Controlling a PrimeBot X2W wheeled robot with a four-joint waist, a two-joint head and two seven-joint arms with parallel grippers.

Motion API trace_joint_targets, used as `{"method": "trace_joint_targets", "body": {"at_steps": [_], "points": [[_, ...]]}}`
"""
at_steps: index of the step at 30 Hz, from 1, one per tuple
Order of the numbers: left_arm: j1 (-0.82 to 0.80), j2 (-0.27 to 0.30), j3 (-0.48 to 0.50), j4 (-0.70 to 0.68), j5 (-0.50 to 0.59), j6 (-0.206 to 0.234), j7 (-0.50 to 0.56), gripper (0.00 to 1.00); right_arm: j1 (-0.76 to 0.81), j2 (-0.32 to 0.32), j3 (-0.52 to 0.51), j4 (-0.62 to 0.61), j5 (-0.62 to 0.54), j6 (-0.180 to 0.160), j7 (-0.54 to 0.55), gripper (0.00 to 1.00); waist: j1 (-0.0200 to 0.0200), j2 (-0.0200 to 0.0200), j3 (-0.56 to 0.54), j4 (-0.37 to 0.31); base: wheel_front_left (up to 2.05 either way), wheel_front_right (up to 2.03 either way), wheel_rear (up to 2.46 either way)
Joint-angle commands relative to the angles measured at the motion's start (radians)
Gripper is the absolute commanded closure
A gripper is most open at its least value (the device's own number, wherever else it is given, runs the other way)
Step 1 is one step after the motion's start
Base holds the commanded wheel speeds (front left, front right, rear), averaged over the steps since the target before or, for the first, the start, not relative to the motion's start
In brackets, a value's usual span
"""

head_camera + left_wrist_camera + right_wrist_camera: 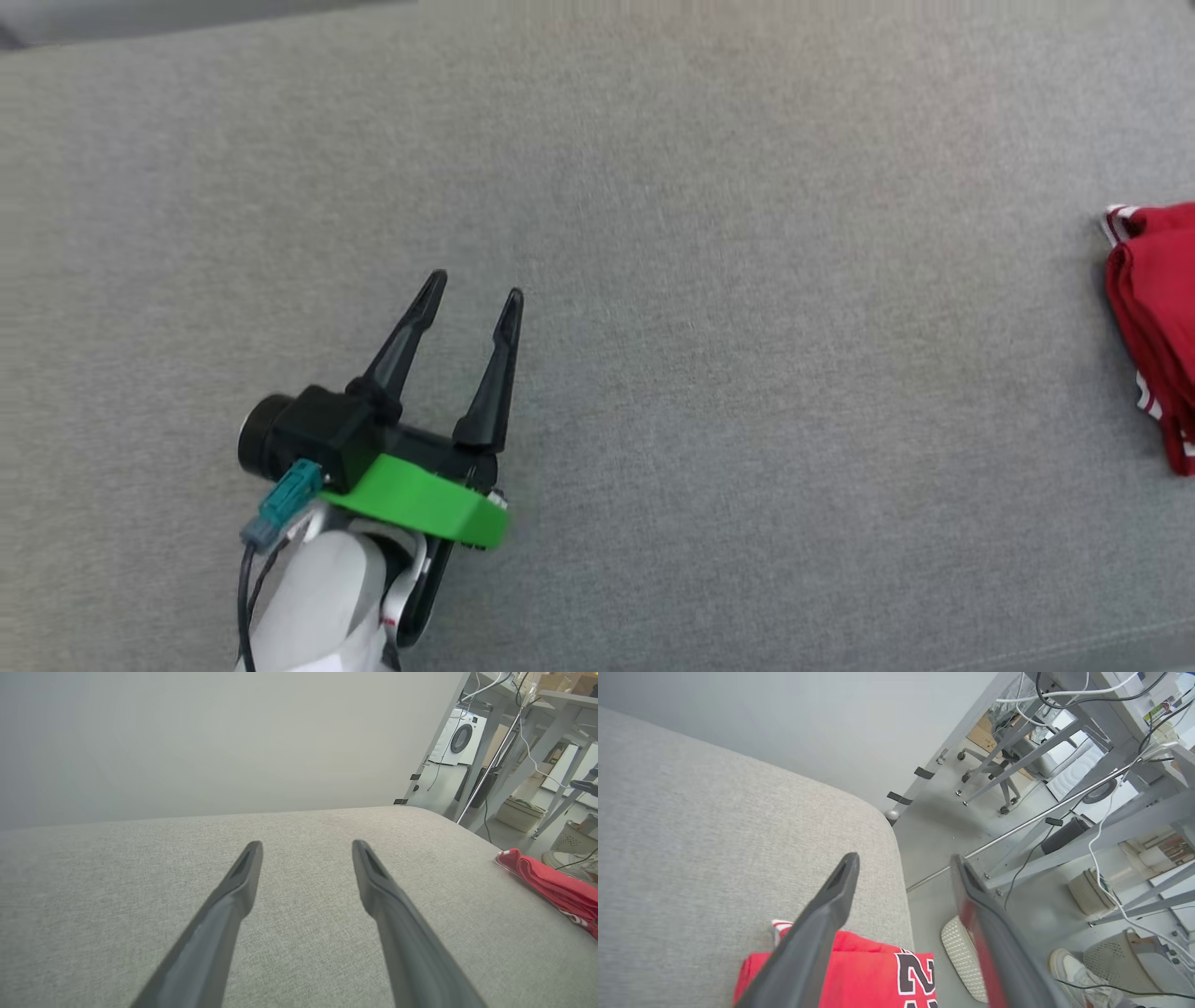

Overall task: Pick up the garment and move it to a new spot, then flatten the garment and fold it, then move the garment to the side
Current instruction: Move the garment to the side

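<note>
The garment (1158,317), a folded red shirt with striped trim, lies at the right edge of the grey cushion (653,233). From the left wrist it appears as a red bundle (551,886) far off to the right. My left gripper (474,289) hovers open and empty over the cushion's lower left; its fingers (243,877) are spread. In the right wrist view my right gripper (906,861) stands open above the garment (873,975), whose black white-edged number print faces up by the cushion's right edge. Nothing is between its fingers.
The cushion's rounded right edge (896,868) drops to a grey floor with table legs (1064,826), cables, woven baskets (1087,891) and a shoe (1069,961). A pale wall (210,732) rises behind the cushion. A washing machine (460,737) stands far back.
</note>
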Motion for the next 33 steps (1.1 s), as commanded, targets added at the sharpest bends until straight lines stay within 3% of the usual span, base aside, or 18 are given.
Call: {"method": "trace_joint_targets", "body": {"at_steps": [1,9,17,27,33], "points": [[0.025,-0.006,0.016,0.012,-0.007,-0.003,-0.006,0.0,0.041,0.038,-0.004,-0.041,0.026,-0.002,-0.008,0.0,0.0,0.0,-0.134,0.067,0.0,0.0,0.0],[0.103,-0.035,0.071,0.06,-0.014,-0.003,-0.006,0.0,0.233,0.21,-0.008,-0.261,0.132,-0.002,-0.053,0.0,0.0,0.0,-0.232,0.133,0.0,0.0,0.0],[0.167,-0.06,0.126,0.083,0.044,-0.002,-0.006,0.0,0.421,0.385,-0.007,-0.361,0.179,-0.002,-0.17,0.0,0.0,0.0,-0.28,0.185,0.0,0.0,0.0],[0.21,-0.09,0.161,0.093,0.071,-0.003,-0.006,0.0,0.549,0.51,0.017,-0.335,0.129,-0.002,-0.288,0.0,0.0,0.0,-0.291,0.211,0.0,0.0,0.0],[0.213,-0.094,0.16,0.093,0.079,-0.003,-0.006,0.0,0.546,0.537,0.032,-0.289,0.091,-0.002,-0.31,0.0,0.0,0.0,-0.285,0.209,0.0,0.0,0.0]]}}
